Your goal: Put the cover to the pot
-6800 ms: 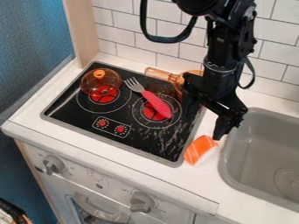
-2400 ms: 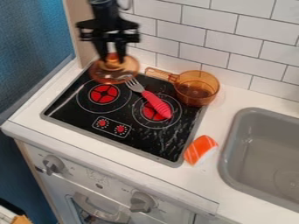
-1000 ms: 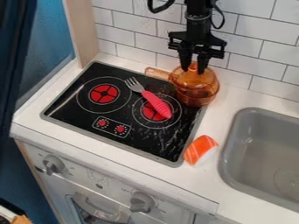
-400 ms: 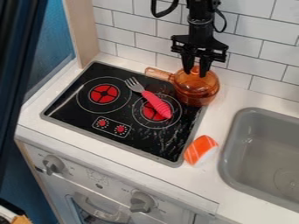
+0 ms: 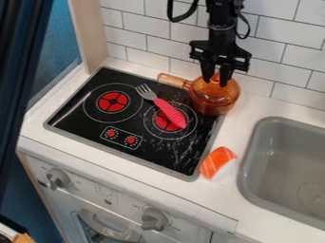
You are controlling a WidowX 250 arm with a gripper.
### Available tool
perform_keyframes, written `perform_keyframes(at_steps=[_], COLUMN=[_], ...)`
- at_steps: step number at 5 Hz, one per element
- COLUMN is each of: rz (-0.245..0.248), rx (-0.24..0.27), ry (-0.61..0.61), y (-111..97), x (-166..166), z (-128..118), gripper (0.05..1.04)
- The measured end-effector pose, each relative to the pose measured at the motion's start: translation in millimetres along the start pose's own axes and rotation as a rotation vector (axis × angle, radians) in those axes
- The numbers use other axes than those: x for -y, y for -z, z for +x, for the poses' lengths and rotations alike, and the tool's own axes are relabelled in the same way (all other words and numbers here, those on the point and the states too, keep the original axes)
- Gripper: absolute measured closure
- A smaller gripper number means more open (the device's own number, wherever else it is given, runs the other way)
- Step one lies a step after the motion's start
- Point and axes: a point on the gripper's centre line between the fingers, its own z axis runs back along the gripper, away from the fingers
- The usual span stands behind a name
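Camera view: gripper (image 5: 215, 82), jaws pinching cover (image 5: 219, 89); fork (image 5: 169, 113) on stovetop (image 5: 81, 119) near pot (image 5: 211, 108), sushi (image 5: 217, 162) beside sink (image 5: 273, 142).

Red burners (image 5: 113, 101) with thin white rings mark the black stove top (image 5: 82, 124). At its two o'clock, the pot (image 5: 213, 108) and cover (image 5: 230, 88) are see-through amber, under the black gripper (image 5: 215, 83). The fork (image 5: 170, 113) pairs grey tines with a pinkish-red handle. At four o'clock, pale stripes cross the orange sushi piece (image 5: 219, 159); farther out, the sink (image 5: 253, 142) is grey. Twelve o'clock brings white tiles (image 5: 152, 26) with dark grout lines.
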Motion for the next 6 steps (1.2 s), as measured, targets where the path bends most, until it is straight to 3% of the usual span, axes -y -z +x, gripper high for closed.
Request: perform_keyframes(at_steps=[1,3,6], rz=[0.0,0.017,0.013], rx=[-0.003,-0.042,-0.035], ry=[0.006,0.037,0.029], y=[0.7,0.2,-8.7], x=[0.0,7.1,7.3], z=[-0.5,-6.5,-10.4], gripper=[0.647,0.102,0.084])
